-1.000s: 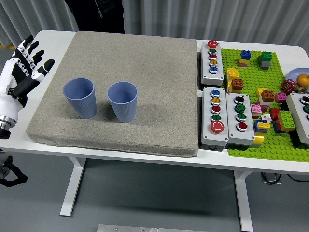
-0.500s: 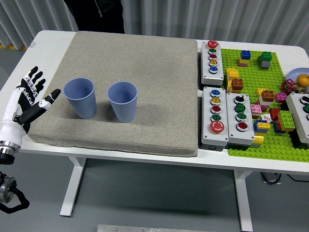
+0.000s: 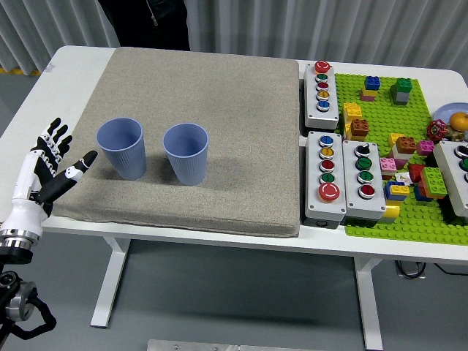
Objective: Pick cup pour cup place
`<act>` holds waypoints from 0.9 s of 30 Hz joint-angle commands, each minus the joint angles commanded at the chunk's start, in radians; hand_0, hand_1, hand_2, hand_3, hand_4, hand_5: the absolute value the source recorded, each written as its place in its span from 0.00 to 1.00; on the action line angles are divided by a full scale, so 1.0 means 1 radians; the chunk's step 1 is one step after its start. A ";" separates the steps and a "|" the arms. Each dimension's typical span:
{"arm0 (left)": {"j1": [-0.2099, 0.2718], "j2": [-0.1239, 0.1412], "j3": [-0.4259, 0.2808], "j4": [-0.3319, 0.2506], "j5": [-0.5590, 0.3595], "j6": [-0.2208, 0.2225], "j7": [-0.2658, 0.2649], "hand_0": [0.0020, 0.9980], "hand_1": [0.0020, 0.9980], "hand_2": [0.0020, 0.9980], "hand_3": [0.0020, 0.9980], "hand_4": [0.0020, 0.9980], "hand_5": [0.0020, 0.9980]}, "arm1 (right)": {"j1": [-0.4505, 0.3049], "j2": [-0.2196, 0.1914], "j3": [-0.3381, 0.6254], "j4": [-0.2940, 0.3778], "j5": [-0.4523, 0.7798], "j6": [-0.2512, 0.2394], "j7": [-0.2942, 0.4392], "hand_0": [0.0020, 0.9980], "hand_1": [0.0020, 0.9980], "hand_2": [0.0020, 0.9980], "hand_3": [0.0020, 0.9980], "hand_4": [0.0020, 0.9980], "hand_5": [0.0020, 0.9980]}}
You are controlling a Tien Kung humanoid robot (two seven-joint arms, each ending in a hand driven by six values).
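Two blue ribbed cups stand upright side by side on the grey mat (image 3: 219, 95): the left cup (image 3: 122, 148) and the right cup (image 3: 186, 153). Both look empty. My left hand (image 3: 51, 164) is at the table's left edge, left of the left cup and apart from it, fingers spread and holding nothing. My right hand is out of view.
Right of the mat stand grey button boxes (image 3: 322, 90) (image 3: 327, 178) (image 3: 362, 179). A green baseplate (image 3: 409, 219) with several coloured bricks lies at the far right, with another box (image 3: 458, 175) at the edge. A person in dark clothes (image 3: 146, 22) stands at the far side.
My left hand has moved down and toward the table's near edge, staying open. The cups have not moved.
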 joint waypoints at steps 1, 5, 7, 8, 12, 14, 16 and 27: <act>0.000 -0.001 0.005 0.004 0.005 0.004 -0.001 0.95 0.94 1.00 1.00 0.98 0.37 | 0.001 0.000 0.000 0.000 0.000 0.000 0.000 0.71 0.63 0.58 0.57 0.00 0.08; -0.003 -0.005 0.044 0.028 -0.003 0.028 -0.016 0.95 0.94 1.00 1.00 0.98 0.37 | 0.004 -0.001 -0.003 0.000 0.007 -0.001 0.001 0.71 0.63 0.58 0.57 0.00 0.08; -0.004 -0.006 0.053 0.035 -0.006 0.031 -0.020 0.95 0.94 1.00 1.00 0.97 0.37 | 0.005 -0.001 -0.004 0.000 0.008 -0.001 0.002 0.71 0.63 0.58 0.57 0.00 0.08; -0.007 -0.009 0.068 0.047 -0.011 0.042 -0.026 0.95 0.94 1.00 1.00 0.97 0.37 | 0.006 -0.001 -0.006 0.000 0.012 -0.002 0.003 0.71 0.63 0.58 0.57 0.00 0.08; -0.015 -0.016 0.101 0.072 -0.015 0.054 -0.032 0.95 0.94 1.00 1.00 0.97 0.37 | 0.006 -0.002 -0.009 0.000 0.016 -0.002 0.004 0.71 0.63 0.58 0.57 0.00 0.08; -0.020 -0.018 0.109 0.079 -0.020 0.056 -0.034 0.95 0.93 1.00 1.00 0.98 0.37 | 0.006 -0.001 -0.008 0.000 0.015 -0.002 0.003 0.71 0.63 0.58 0.57 0.00 0.08; -0.025 -0.017 0.119 0.083 -0.008 0.061 -0.033 0.95 0.93 1.00 1.00 0.98 0.37 | 0.006 -0.001 -0.009 0.000 0.016 -0.002 0.004 0.71 0.63 0.58 0.57 0.00 0.08; -0.076 -0.021 0.201 0.119 -0.057 0.068 -0.045 0.95 0.93 1.00 1.00 0.98 0.39 | 0.009 -0.001 -0.017 0.000 0.028 -0.004 0.006 0.71 0.63 0.58 0.57 0.00 0.08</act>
